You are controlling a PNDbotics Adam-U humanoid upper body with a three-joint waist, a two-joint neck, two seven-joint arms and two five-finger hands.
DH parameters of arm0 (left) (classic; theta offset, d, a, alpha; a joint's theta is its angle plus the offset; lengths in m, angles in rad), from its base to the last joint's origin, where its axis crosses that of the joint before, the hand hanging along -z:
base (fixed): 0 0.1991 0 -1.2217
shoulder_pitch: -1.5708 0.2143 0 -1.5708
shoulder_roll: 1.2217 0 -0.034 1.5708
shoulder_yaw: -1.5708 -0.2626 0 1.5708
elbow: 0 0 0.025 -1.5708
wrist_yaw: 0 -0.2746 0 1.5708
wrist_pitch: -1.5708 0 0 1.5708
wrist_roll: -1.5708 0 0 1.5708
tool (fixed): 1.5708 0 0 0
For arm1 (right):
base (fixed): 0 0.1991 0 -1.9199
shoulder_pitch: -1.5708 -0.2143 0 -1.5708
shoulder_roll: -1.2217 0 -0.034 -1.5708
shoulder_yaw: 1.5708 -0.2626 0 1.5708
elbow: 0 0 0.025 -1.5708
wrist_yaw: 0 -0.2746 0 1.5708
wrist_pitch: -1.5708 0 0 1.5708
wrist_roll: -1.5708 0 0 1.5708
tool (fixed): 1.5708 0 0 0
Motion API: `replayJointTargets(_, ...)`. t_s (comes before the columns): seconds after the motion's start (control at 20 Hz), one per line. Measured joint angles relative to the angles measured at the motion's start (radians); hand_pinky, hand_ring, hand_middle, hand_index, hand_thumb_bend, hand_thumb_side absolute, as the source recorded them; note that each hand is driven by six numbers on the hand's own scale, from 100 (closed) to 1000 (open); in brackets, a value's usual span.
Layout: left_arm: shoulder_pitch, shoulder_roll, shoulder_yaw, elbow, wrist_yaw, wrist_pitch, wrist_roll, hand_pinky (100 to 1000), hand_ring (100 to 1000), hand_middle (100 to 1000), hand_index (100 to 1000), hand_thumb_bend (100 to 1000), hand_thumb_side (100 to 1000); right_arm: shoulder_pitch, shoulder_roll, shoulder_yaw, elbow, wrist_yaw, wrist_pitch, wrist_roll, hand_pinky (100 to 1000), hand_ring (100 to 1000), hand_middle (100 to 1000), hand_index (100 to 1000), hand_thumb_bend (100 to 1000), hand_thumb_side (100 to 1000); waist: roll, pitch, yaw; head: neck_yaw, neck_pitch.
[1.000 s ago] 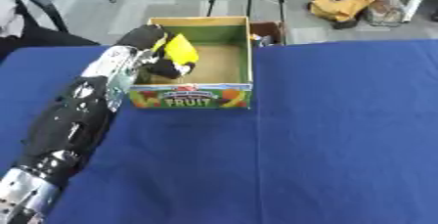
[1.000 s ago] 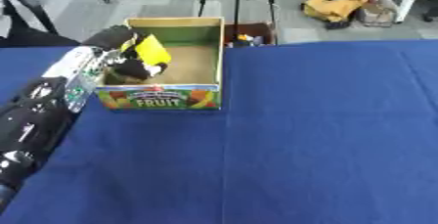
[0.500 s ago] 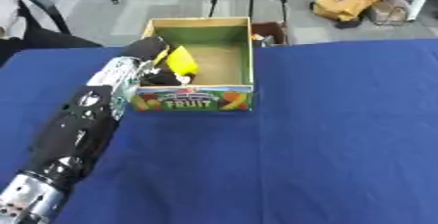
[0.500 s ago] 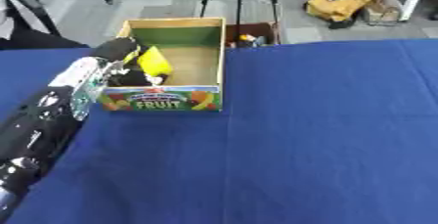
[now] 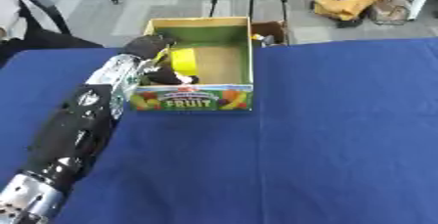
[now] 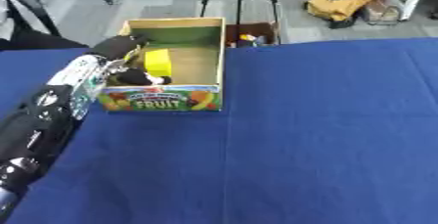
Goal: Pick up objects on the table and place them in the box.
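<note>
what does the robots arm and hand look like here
Only the left arm shows: a thick black shell, a silver metal joint at the bottom edge, and a silver-white speckled wrist section. The left hand is black with dark fingers. No loose cables visible.

The box (image 5: 198, 98) looks like plain cardboard – matt tan on the rims, with a slightly glossy printed fruit label on the wall just below the left hand (image 5: 150, 52). That hand is matt black, plastic or rubber by the look of it, while the forearm behind it has shiny silver metal-looking panels. The yellow object (image 5: 183, 60) against the fingers seems smooth. The table (image 5: 342, 140) wears matt blue cloth.
</note>
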Motion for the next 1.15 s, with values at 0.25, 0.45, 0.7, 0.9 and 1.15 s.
replayJointTargets(0.25, -0.001, 0.0, 0.007, -0.032, 0.029, 0.021, 0.033, 715, 844, 896, 1000, 781, 801, 0.005, 0.0, 0.0, 0.0, 0.0, 0.001, 0.0, 719, 820, 608, 840, 100, 940, 0.0, -0.004, 0.007, -0.006, 0.004)
replayJointTargets(0.45, 0.005, 0.017, 0.007, -0.136, 0.118, 0.033, 0.075, 696, 826, 855, 1000, 789, 848, 0.023, 0.0, -0.003, 0.0, 0.0, 0.003, -0.001, 719, 820, 608, 840, 100, 935, -0.002, -0.024, 0.018, -0.021, 0.023)
replayJointTargets(0.7, 0.064, 0.093, 0.019, -0.394, 0.318, 0.092, 0.139, 671, 795, 803, 1000, 693, 909, 0.043, 0.0, -0.013, 0.0, 0.001, 0.008, -0.007, 723, 820, 614, 841, 100, 936, -0.012, -0.054, 0.046, -0.047, 0.057)
replayJointTargets(0.9, 0.157, 0.15, 0.049, -0.681, 0.524, 0.165, 0.239, 633, 753, 725, 968, 602, 946, 0.058, 0.0, -0.015, 0.0, 0.007, 0.009, -0.013, 725, 821, 620, 841, 100, 936, -0.018, -0.093, 0.07, -0.084, 0.088)
replayJointTargets(1.15, 0.313, 0.173, 0.088, -0.993, 0.776, 0.242, 0.397, 567, 686, 637, 901, 481, 939, 0.07, 0.014, -0.018, 0.0, 0.014, 0.006, -0.02, 730, 821, 635, 842, 100, 943, -0.038, -0.137, 0.097, -0.12, 0.131)
